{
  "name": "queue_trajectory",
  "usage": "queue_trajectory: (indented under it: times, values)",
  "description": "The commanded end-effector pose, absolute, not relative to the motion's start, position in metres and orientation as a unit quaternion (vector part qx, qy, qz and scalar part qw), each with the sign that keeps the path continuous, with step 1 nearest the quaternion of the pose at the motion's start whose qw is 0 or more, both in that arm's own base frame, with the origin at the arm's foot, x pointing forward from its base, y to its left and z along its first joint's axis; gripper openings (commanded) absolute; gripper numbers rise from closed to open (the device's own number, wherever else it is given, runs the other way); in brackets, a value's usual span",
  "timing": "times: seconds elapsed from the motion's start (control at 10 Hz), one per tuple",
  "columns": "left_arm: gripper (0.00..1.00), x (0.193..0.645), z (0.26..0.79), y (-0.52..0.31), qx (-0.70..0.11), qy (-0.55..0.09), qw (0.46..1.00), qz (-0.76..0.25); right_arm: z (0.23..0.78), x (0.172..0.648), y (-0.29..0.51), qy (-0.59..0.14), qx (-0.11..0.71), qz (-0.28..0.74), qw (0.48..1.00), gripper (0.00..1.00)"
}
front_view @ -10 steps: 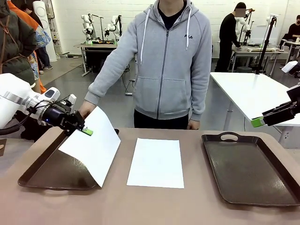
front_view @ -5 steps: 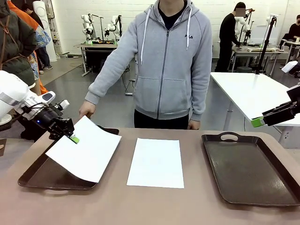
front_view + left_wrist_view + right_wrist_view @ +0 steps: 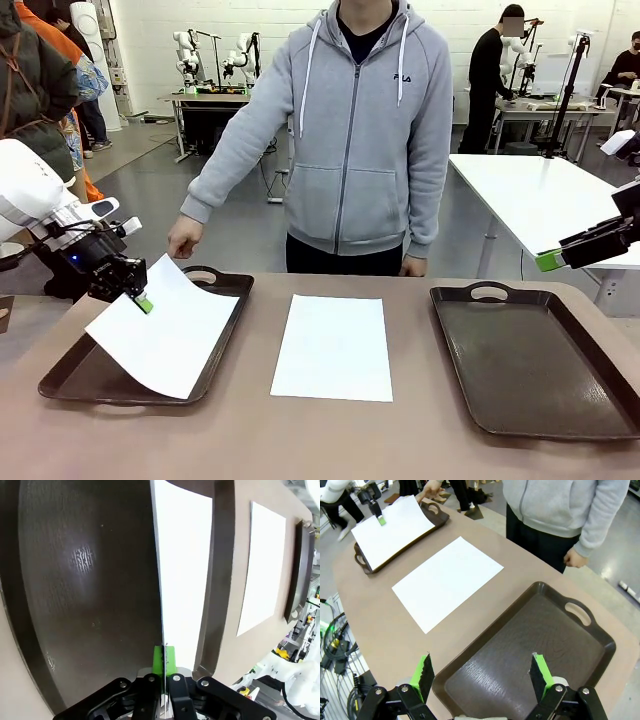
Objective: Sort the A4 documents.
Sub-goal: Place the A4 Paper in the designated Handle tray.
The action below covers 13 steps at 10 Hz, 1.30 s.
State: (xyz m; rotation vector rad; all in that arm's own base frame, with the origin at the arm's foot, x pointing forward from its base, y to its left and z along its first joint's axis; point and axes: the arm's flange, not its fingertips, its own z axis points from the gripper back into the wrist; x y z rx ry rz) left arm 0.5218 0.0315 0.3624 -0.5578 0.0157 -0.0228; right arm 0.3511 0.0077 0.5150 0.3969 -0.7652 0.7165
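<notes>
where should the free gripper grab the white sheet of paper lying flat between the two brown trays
Probably the near right corner of the flat white paper sheet, coming in from the right with the open right gripper. The sheet lies flush on the tan table with no lifted edge, so a corner looks easiest to peel up and pinch.

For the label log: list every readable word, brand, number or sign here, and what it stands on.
"FILA": small white letters on the chest of the person's grey hoodie.
No print shows on the gripped sheet, the middle sheet, the left tray or the right tray.
</notes>
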Motion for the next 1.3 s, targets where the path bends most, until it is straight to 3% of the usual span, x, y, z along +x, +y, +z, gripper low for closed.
queue_trajectory:
  times: [0.0,0.4,1.2]
  values:
    - [0.01,0.525,0.353,0.031,-0.254,0.012,0.967,0.005,0.513,0.352,0.007,-0.362,0.196,0.341,0.845,1.00]
    - [0.01,0.524,0.338,0.040,-0.188,0.014,0.982,0.024,0.513,0.352,0.007,-0.362,0.196,0.341,0.845,1.00]
    - [0.01,0.534,0.330,0.028,-0.216,-0.016,0.975,0.043,0.513,0.352,0.007,-0.362,0.196,0.341,0.845,1.00]
